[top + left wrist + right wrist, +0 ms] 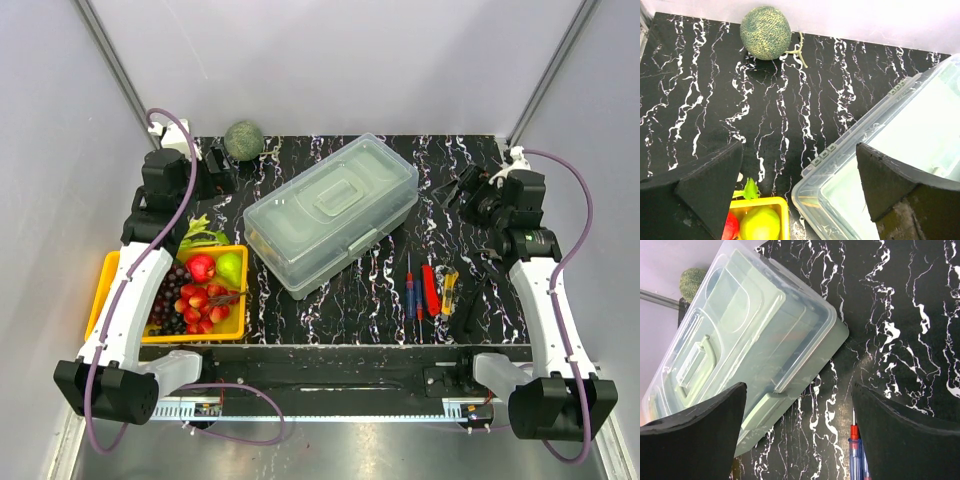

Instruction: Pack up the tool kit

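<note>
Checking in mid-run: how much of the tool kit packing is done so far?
Nothing looks packed yet. The toolbox sits with its lid down, and the blue-handled screwdrivers, red tool, yellow tool and black tool lie on the table beside it, on the right arm's side. Nothing is in hand: the left gripper and right gripper are open and empty. Left: open the lid, load the tools, close it.

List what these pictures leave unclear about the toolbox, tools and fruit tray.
Toolbox contents: all views, the translucent lid blurs them.
Latch fastened or not: no view shows it clearly enough.
Hand tools: top view, too small to identify; right wrist view, cut by the bottom edge.
Fruit tray, left part: top view, the left arm covers it.
</note>
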`<state>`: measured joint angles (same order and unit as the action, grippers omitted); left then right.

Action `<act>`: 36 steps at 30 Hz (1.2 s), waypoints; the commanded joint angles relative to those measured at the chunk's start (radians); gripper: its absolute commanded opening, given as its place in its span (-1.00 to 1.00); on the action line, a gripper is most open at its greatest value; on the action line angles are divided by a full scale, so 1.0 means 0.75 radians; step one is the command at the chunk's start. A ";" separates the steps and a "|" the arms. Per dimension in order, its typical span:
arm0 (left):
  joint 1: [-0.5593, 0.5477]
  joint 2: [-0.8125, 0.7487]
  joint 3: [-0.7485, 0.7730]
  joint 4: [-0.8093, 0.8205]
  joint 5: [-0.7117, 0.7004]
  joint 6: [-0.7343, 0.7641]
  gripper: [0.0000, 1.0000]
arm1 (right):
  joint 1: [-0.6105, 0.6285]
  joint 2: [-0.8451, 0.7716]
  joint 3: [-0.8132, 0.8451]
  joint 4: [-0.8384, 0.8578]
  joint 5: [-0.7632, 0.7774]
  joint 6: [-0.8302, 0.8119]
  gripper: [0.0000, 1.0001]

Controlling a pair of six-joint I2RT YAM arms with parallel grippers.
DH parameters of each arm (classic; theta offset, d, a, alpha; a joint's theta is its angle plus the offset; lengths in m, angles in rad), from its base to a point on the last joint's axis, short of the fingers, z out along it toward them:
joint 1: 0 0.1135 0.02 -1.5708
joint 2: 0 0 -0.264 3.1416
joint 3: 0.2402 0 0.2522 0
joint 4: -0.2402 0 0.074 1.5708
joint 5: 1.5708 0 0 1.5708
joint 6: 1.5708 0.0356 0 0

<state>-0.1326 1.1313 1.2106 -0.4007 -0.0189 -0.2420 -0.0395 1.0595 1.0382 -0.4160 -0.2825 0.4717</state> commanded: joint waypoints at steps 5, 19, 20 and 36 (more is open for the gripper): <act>0.005 -0.042 -0.006 0.129 0.394 0.040 0.98 | 0.002 -0.063 -0.077 0.072 -0.267 0.007 0.87; 0.050 0.244 -0.023 0.313 0.733 -0.370 0.98 | 0.398 -0.061 -0.206 0.152 -0.056 0.115 0.76; 0.048 0.267 -0.029 0.313 0.717 -0.395 0.98 | 0.402 -0.069 -0.237 0.162 0.006 0.180 0.76; -0.017 0.469 -0.103 0.287 0.954 -0.248 0.98 | 0.445 0.358 -0.231 0.798 0.015 0.424 0.65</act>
<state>-0.1200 1.4631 1.1534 -0.2089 0.6209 -0.4599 0.2859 1.2732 0.7956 0.0048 -0.2897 0.7639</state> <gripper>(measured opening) 0.988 0.831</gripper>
